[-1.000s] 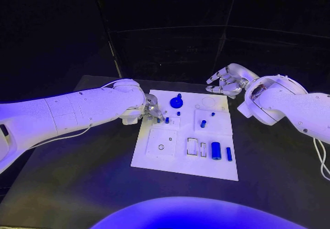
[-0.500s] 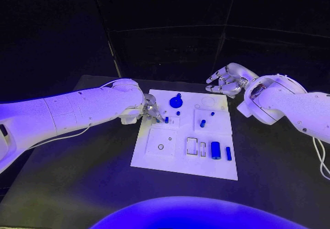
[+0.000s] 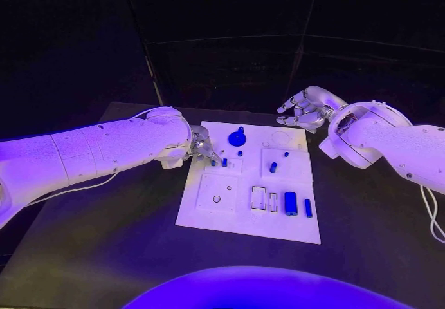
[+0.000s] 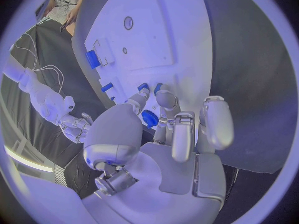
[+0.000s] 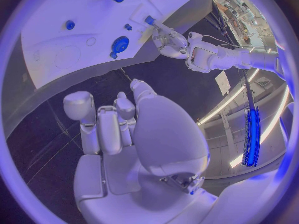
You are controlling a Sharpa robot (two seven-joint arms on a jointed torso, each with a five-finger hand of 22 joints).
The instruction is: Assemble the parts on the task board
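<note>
The white task board [image 3: 215,219] lies mid-table. My left hand [image 3: 204,149] hovers at its left edge, fingertips [image 4: 165,97] right at two small blue pegs [image 3: 212,163] [image 3: 224,161] standing in the board; whether it pinches one is hidden. A round blue knob [image 3: 237,138] sits just right of that hand and shows beneath it as the knob [image 4: 149,118]. A thick blue cylinder [image 3: 291,203] and a thin blue bar [image 3: 308,207] are at the front right, and another peg [image 3: 274,167] stands mid-right. My right hand [image 3: 302,109] hangs above the back right corner, fingers loosely bent, holding nothing.
The board [image 5: 56,55] and knob [image 5: 119,43] also show past my right hand [image 5: 115,119]. A ring-shaped hole [image 3: 217,199] and two rectangular slots [image 3: 258,197] mark the board's front half. Black tabletop [image 3: 102,244] surrounds the board.
Almost nothing has moved. My left hand stays at the two pegs, perhaps a touch further back. The right hand holds its place.
</note>
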